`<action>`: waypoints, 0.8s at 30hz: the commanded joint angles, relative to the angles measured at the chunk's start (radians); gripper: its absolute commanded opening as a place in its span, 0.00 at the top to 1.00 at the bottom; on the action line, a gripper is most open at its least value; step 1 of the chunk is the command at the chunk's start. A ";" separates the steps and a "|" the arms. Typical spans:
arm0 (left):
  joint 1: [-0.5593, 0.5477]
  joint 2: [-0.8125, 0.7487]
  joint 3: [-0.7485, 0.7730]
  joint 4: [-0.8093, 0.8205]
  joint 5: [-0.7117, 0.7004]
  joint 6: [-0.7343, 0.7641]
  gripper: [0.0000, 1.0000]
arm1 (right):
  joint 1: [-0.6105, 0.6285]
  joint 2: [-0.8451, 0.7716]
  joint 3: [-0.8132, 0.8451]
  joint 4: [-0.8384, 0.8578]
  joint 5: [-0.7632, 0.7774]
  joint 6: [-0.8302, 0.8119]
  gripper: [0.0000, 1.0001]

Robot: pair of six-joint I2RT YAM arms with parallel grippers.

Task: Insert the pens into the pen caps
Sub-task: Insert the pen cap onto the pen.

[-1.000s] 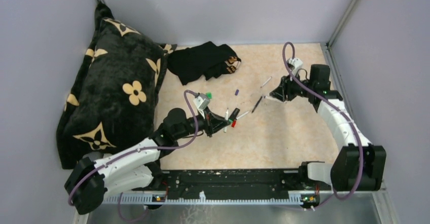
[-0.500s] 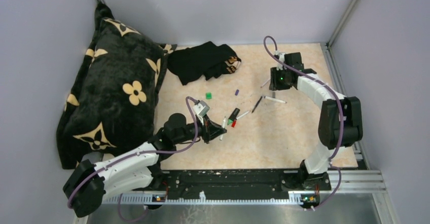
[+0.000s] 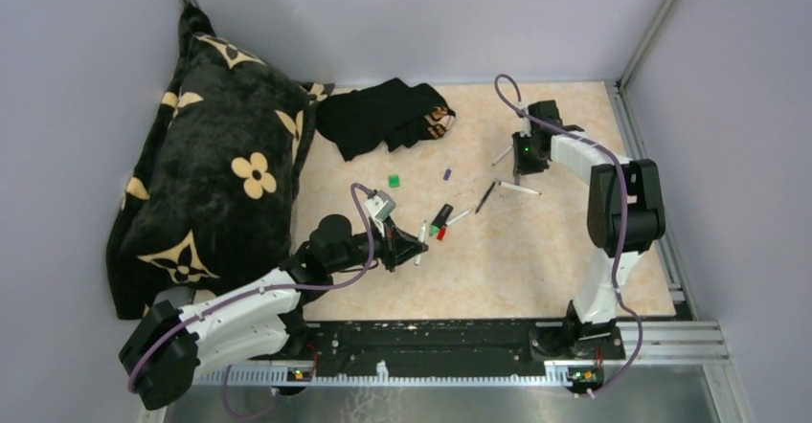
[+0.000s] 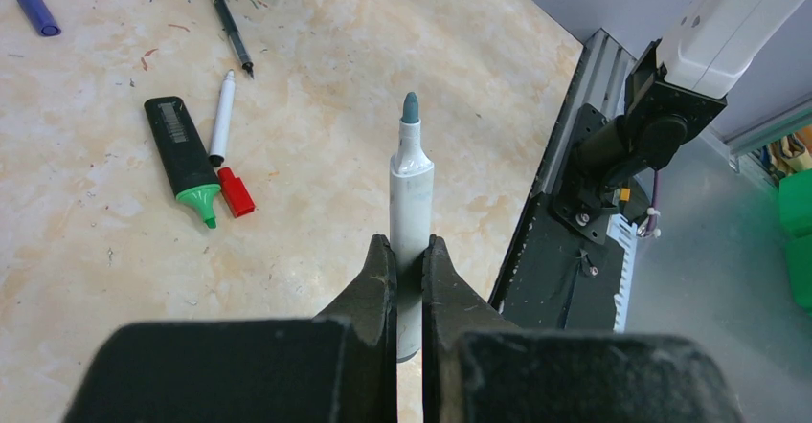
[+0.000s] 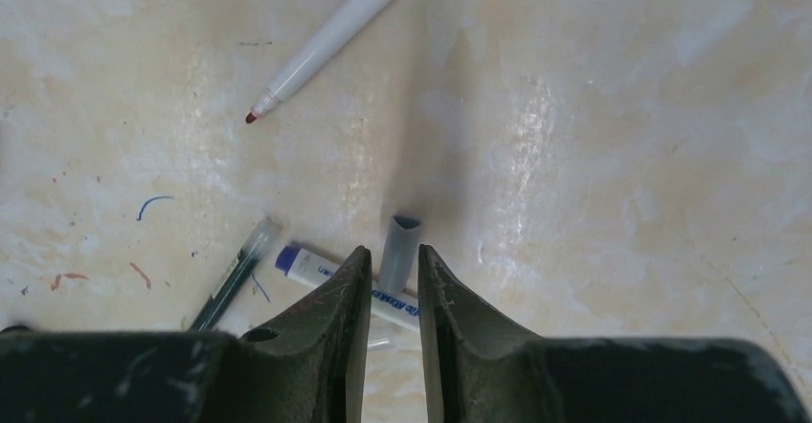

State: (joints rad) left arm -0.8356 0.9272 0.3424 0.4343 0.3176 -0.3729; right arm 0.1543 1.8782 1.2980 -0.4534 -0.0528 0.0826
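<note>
I've got the grey-tipped white marker (image 4: 410, 169) clamped in the left gripper (image 4: 409, 251) fingers, tip pointing out, just left of the black highlighter (image 4: 180, 155). Right gripper (image 5: 394, 262) fingers are narrow, not yet closed on a grey cap (image 5: 399, 241) down at the tabletop (image 5: 594, 155), well right of the highlighter. Red cap (image 4: 235, 193) lies just beside the highlighter's green tip. Purple cap (image 4: 38, 11) and green cap (image 3: 394, 181) lie loose behind it.

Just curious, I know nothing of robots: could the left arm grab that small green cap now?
Probably not yet. The green cap lies near, with nothing between, but the left gripper is clamped on a white pen, so its fingers are full.
</note>
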 commanded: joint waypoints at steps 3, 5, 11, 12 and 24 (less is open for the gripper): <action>0.000 0.002 -0.013 0.032 0.010 -0.009 1.00 | 0.001 0.043 0.069 -0.003 0.020 0.013 0.77; 0.000 0.001 -0.015 0.035 0.011 -0.012 1.00 | 0.000 0.056 0.075 -0.009 0.024 0.014 0.77; 0.000 -0.002 -0.022 0.044 0.017 -0.022 1.00 | 0.000 0.076 0.073 -0.008 0.023 0.012 0.77; 0.000 0.000 -0.024 0.048 0.017 -0.025 1.00 | 0.001 0.080 0.073 -0.008 0.024 0.012 0.78; 0.000 -0.011 -0.036 0.057 0.033 -0.048 1.00 | 0.000 0.102 0.055 -0.016 0.025 -0.006 0.82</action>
State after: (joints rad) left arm -0.8356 0.9291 0.3260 0.4595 0.3260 -0.4084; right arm 0.1543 1.9671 1.3510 -0.4576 -0.0319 0.0799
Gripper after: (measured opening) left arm 0.057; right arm 0.194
